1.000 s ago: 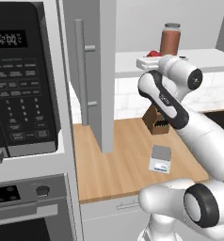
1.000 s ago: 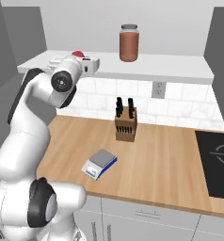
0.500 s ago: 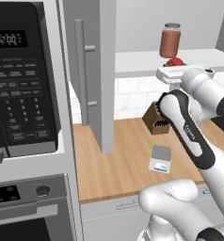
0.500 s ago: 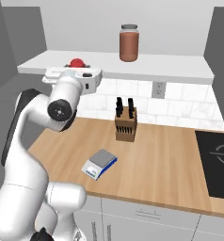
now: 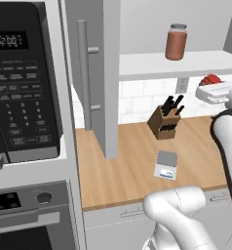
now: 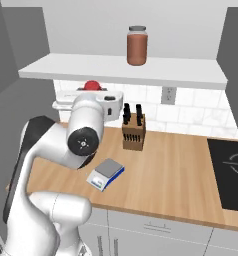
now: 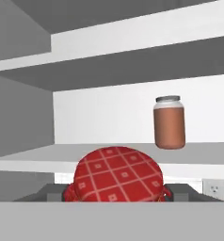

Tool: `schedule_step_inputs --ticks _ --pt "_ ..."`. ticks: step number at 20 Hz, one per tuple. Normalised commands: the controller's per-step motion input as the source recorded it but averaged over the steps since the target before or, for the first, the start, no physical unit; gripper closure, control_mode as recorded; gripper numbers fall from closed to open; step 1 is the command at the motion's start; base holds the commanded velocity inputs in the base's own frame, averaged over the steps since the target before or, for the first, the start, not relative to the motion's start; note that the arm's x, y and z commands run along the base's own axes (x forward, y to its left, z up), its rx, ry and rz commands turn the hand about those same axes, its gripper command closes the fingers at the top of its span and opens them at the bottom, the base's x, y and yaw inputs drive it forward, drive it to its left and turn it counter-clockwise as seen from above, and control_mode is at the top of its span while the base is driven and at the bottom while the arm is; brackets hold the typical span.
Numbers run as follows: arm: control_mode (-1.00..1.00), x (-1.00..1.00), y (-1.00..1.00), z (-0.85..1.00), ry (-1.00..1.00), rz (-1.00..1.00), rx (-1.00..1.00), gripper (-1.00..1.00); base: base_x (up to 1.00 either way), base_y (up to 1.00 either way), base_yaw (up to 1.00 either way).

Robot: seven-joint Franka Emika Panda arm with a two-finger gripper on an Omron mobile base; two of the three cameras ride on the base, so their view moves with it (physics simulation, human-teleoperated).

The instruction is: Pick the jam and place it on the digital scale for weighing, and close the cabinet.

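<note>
The jam [image 7: 118, 176], a small red jar with a checkered top, sits between my fingers; my gripper [image 7: 117, 194] is shut on it. It is held in the air just below and in front of the cabinet shelf [image 5: 186, 64], seen as a red cap [image 5: 211, 79] [image 6: 92, 85] on top of the white hand [image 6: 93, 104]. The digital scale [image 5: 166, 163] [image 6: 106, 173] lies flat on the wooden counter, lower than the jam and toward the front. The grey cabinet door [image 5: 101, 73] stands open, its bar handle [image 5: 83, 73] facing the camera.
A taller brownish-red jar [image 5: 176, 42] [image 6: 137, 45] [image 7: 169, 122] stands on the shelf. A wooden knife block [image 5: 166, 120] [image 6: 133, 131] is behind the scale. The black microwave [image 5: 20, 83] is at the left, a dark cooktop [image 6: 231, 170] at the right.
The arm has swung, carrying the jam away from the shelf edge and slightly down. The jaws have stayed shut on it. Scale, jar and door have not moved.
</note>
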Motion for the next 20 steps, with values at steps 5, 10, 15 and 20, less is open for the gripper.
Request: schedule_step_inputs --ticks 5,10,15,20 --pt "-1.00 -0.27 -0.12 -0.27 0.15 0.26 -0.02 1.00 0.00 0.00 0.00" --pt "-1.00 0.09 0.04 -0.66 -0.07 0.18 0.02 1.00 0.00 0.00 0.00" --pt "-1.00 0.61 0.25 -0.87 0.05 0.18 -0.03 1.00 0.00 0.00 0.00" --pt "-1.00 0.76 0.18 -0.74 0.12 0.00 -0.02 1.00 0.00 0.00 0.00"
